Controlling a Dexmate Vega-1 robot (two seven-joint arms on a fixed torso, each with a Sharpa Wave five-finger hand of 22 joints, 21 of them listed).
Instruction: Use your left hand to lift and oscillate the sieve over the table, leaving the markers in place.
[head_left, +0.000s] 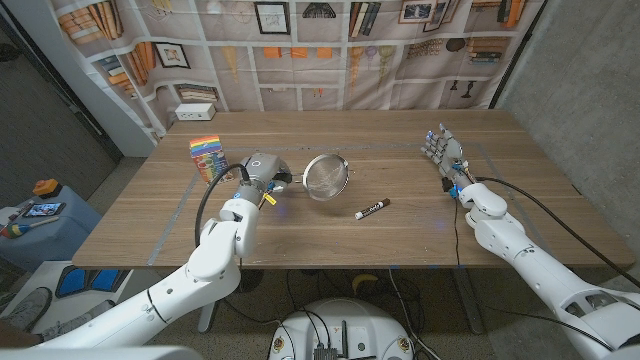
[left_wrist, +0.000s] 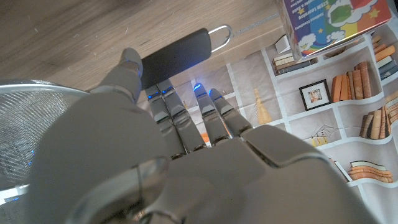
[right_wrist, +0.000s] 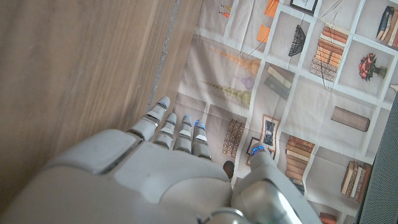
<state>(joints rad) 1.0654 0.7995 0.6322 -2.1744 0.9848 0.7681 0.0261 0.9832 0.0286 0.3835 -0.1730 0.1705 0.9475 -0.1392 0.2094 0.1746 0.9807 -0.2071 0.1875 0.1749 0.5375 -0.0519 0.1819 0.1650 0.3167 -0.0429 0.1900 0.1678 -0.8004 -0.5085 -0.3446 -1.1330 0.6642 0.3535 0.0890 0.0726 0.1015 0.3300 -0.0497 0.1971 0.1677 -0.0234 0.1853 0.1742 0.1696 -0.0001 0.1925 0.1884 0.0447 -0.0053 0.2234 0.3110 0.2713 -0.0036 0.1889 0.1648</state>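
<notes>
Lift step — left hand (head_left: 258, 174) at sieve (head_left: 326, 177) handle (left_wrist: 177, 54), fingers (left_wrist: 166, 106) clenched around it. Sieve over mid-surface; marker (head_left: 372, 209) just beside. Next: keep hold of handle, oscillate — marker untouched. Right hand (head_left: 441, 148) idle, fingers released.

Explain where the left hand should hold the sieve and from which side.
Grip the black handle, not the mesh bowl. The handle sticks out from the sieve toward the robot's left, where the left hand already is, its fingers closed around it. Holding it from that side probably also keeps clear of the marker on the other.
</notes>
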